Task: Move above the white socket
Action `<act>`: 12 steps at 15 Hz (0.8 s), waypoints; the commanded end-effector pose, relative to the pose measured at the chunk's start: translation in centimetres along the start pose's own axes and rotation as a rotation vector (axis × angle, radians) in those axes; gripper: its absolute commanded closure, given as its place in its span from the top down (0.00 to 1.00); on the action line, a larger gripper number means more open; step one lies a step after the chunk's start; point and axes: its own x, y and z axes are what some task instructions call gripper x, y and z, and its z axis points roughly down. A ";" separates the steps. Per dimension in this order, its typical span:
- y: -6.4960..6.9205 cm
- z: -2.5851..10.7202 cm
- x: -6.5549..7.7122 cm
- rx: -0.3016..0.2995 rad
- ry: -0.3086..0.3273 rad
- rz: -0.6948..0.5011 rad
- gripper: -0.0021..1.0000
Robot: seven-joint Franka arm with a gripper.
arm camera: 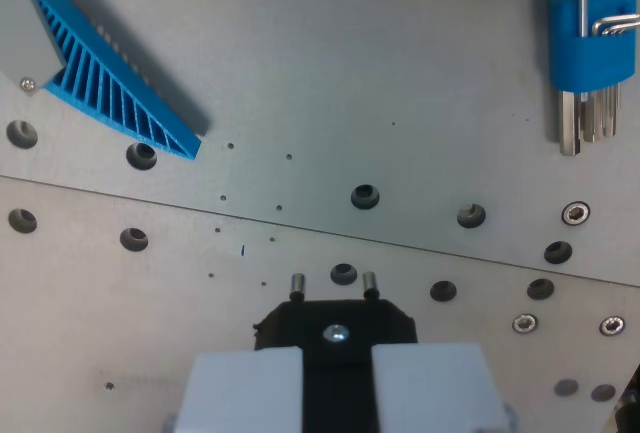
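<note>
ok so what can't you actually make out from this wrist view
- White socket: not in the wrist view at all, so its place cannot be told.
- Gripper: fingertips cut off by the bottom edge, so open or shut is unclear.
- Blue ribbed part: cut off by the left and top edges.
- Hex key set: its blue holder runs off the top and right edges.
- Black part with two pins: lower half hidden behind the fingers.

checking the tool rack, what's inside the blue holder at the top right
The blue holder carries metal hex keys; their straight ends stick out below it and bent ends show at its top and side. The lengths inside the holder are covered.
</note>
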 end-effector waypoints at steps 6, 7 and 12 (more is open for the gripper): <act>0.0 0.0 0.0 0.000 0.001 0.000 0.00; 0.0 0.0 0.1 0.000 0.002 0.000 0.00; -0.1 0.4 0.4 0.001 0.007 -0.006 0.00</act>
